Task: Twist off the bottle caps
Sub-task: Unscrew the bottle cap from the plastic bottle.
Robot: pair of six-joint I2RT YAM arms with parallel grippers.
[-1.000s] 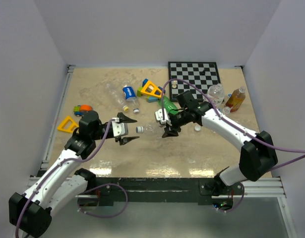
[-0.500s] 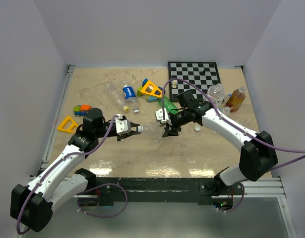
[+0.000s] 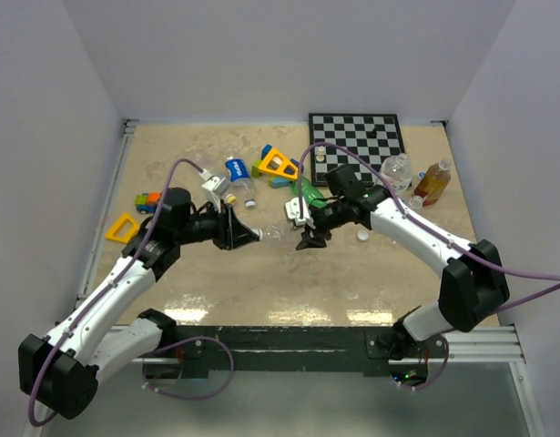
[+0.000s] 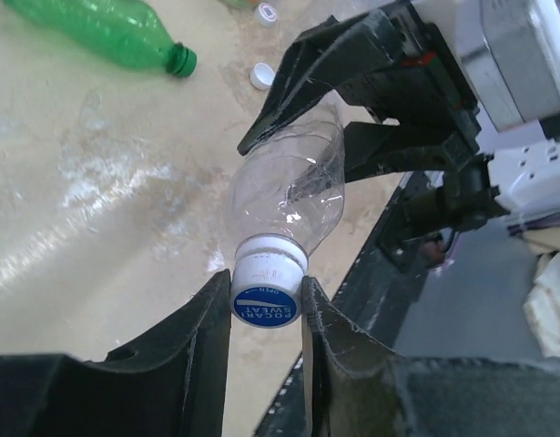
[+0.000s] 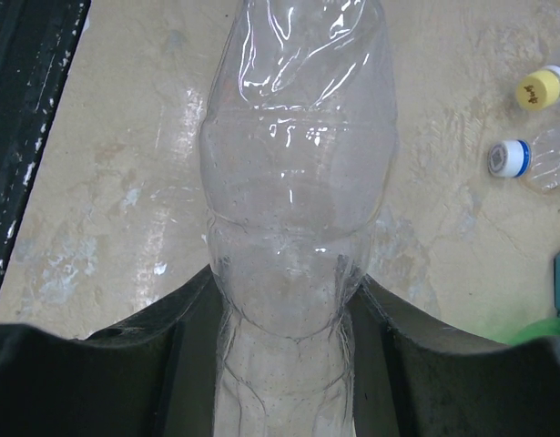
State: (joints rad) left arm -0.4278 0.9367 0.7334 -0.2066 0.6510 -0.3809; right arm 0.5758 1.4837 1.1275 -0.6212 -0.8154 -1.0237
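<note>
Left wrist is showing your left gripper (image 4: 267, 300) pinching the cap (image 4: 269, 271), right gripper (image 4: 302, 150) clamping the bottle (image 4: 284, 208) (thin, soft). You're risking it spinning along.

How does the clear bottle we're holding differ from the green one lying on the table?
The clear bottle is crumpled and clamped: left gripper on its blue-topped cap, right gripper on its body. The green bottle lies free, with a green cap. Both are capped.

beige marbled table (image 3: 261, 282). black-and-white chessboard (image 3: 357, 137) lies flat at far right, with a pale chess piece (image 3: 320, 155) at its near-left edge. orange-yellow triangular block (image 3: 278, 164) left of the board. yellow triangle frame (image 3: 123, 228) and orange-blue toy (image 3: 150, 198) near left edge, apart.
</note>
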